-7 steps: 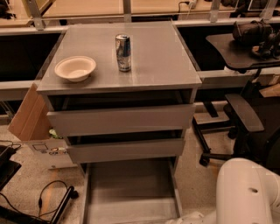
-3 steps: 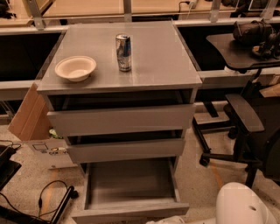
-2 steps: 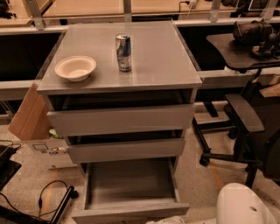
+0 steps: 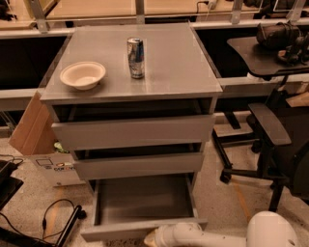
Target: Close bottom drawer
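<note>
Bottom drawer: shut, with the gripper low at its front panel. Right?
Not shut. The camera view shows the bottom drawer pulled out, with its bare inside in view. The gripper is low at its front panel, as you said.

— What sort of place is it?
— It looks like an office or a lab workroom. A black office chair with armrests (image 4: 276,140) stands to the right of the grey cabinet with three drawers (image 4: 133,132), and a long pale wooden workbench (image 4: 91,8) runs behind them.
— What else shows it?
— Black cables (image 4: 72,222) lie loose on the speckled hard floor (image 4: 227,202), and a brown cardboard box (image 4: 31,128) leans at the cabinet's left side. The white robot arm's gripper (image 4: 150,237) is low, at the front of the open bottom drawer (image 4: 145,200).
</note>
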Action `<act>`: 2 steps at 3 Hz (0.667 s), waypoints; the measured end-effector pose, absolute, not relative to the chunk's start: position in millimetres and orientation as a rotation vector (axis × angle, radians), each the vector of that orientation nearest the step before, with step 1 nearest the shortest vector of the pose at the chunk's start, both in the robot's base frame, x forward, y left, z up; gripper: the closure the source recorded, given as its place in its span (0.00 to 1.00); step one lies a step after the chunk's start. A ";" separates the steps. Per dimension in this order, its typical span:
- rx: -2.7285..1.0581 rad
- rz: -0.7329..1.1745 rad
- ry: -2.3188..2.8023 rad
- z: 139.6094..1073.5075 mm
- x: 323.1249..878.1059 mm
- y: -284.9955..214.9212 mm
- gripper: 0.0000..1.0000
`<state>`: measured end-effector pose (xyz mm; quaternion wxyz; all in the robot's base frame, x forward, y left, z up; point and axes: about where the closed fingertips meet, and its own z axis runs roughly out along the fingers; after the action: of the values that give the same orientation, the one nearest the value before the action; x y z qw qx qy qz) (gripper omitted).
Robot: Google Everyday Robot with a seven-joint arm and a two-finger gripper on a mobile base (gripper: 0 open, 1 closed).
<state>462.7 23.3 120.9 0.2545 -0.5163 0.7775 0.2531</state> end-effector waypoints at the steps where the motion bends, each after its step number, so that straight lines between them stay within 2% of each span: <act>1: -1.402 0.687 2.111 121.3 461.4 22.8 1.00; 2: -1.379 0.643 2.072 134.0 501.9 9.2 1.00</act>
<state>501.9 9.2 134.0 0.2816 -0.5147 0.7735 0.2398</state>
